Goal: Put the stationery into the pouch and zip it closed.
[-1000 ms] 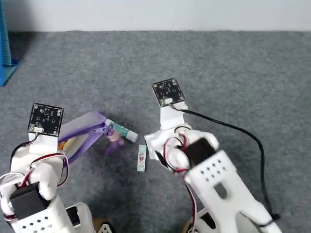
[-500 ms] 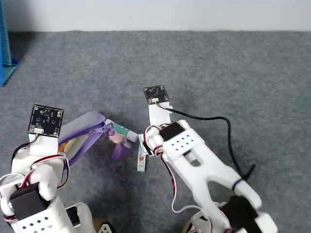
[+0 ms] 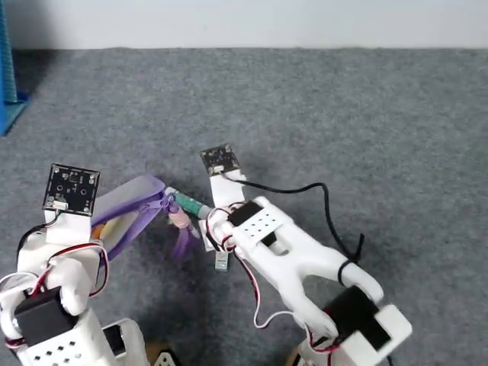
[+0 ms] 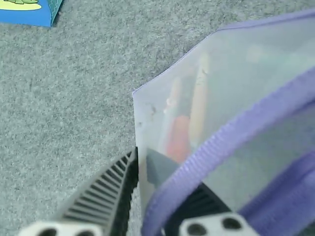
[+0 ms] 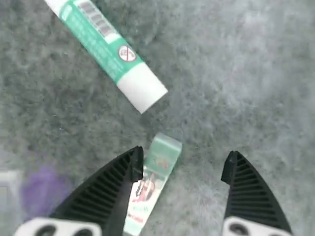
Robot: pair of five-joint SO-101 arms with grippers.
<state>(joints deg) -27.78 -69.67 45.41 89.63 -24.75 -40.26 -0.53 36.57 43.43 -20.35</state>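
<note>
the left gripper (image 4: 152,182) is clamped on the edge of the purple-trimmed pouch (image 3: 126,206) at near left, with orange and yellow stationery (image 4: 181,135) inside. the right gripper (image 5: 183,157) hangs wide open, holding nothing, one finger just above the small green packet (image 5: 150,189). the glue stick (image 5: 106,51) lies on the grey carpet (image 3: 343,114) just beyond, by the pouch mouth.

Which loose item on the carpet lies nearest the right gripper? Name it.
The small flat pale-green packet, beside one fingertip of the open right gripper; the green-and-white tube lies farther off.
</note>
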